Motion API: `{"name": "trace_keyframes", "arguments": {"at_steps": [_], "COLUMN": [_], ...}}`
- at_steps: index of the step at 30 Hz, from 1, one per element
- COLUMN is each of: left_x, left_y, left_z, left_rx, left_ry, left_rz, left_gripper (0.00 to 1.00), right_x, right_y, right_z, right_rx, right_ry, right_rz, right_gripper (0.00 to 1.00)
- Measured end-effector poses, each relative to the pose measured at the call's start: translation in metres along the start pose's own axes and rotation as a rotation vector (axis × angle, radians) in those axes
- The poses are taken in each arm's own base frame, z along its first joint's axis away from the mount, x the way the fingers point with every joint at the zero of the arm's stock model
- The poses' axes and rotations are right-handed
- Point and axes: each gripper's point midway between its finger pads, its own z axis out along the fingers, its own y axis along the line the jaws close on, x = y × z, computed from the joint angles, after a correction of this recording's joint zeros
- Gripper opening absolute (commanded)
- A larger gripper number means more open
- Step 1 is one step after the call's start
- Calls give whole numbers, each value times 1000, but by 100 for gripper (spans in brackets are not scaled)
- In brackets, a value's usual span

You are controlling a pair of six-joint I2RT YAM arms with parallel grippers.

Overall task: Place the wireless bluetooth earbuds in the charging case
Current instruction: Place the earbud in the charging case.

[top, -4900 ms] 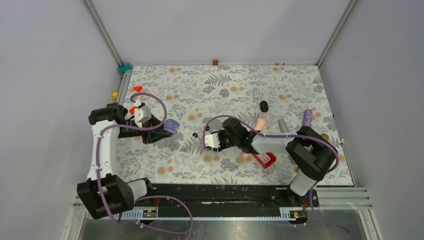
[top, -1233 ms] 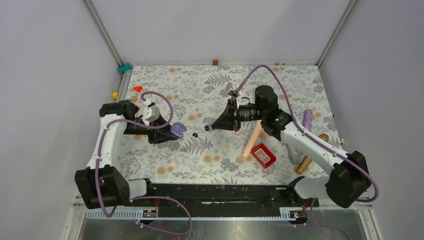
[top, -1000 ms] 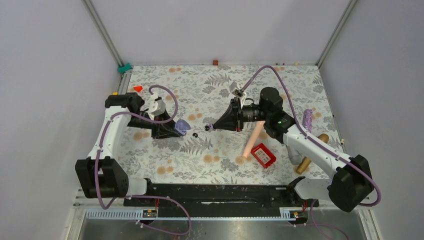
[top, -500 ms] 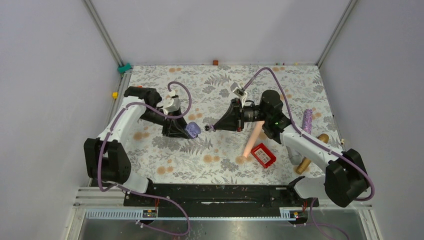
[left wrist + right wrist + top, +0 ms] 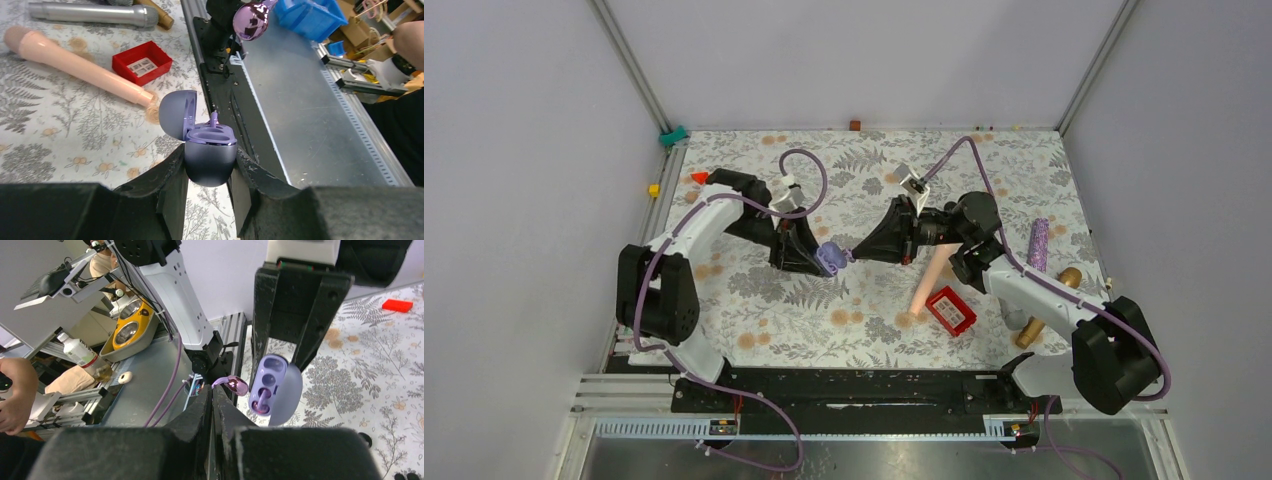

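Note:
The charging case [image 5: 210,155] is a lavender oval with its lid [image 5: 176,116] swung open, held upright above the mat. My left gripper [image 5: 209,159] is shut on its lower half. One shiny purple earbud [image 5: 259,401] sits in a slot of the case, stem up. My right gripper [image 5: 212,390] is shut on the stem of a second purple earbud [image 5: 236,385], a short gap from the case's open face [image 5: 267,382]. From above, the case [image 5: 828,258] and the right gripper [image 5: 854,252] nearly meet at mid-table.
A pink cylinder [image 5: 927,280] and a red box [image 5: 951,310] lie under the right arm. A silver cylinder [image 5: 90,12], a wooden rod [image 5: 1049,305] and a purple stick [image 5: 1038,243] lie right. A red wedge [image 5: 699,178] sits far left.
My left arm has swung right, carrying the open case from the left of the mat up to the right gripper's tip. The right gripper has risen from the mat and tipped level, holding the earbud.

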Motion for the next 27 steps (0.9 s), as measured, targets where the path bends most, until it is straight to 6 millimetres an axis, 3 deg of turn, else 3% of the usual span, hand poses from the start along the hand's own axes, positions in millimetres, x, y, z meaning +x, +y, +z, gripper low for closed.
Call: {"name": "trace_keyframes", "arguments": {"at_steps": [17,27], "left_x": [20,23], "left_y": [-2,-7], "left_z": [17,24], "left_rx": [58,84], "left_ry": [-31,-22], "left_rz": [-106,-98], "left_gripper": [0,0], "right_x": [4,23], "right_y": [1,-3], "right_z": [1,14], "right_rx": [-12,-34], "right_ry": [-31,4], "right_rz": [-71,-43], "right_gripper": [6,6]}}
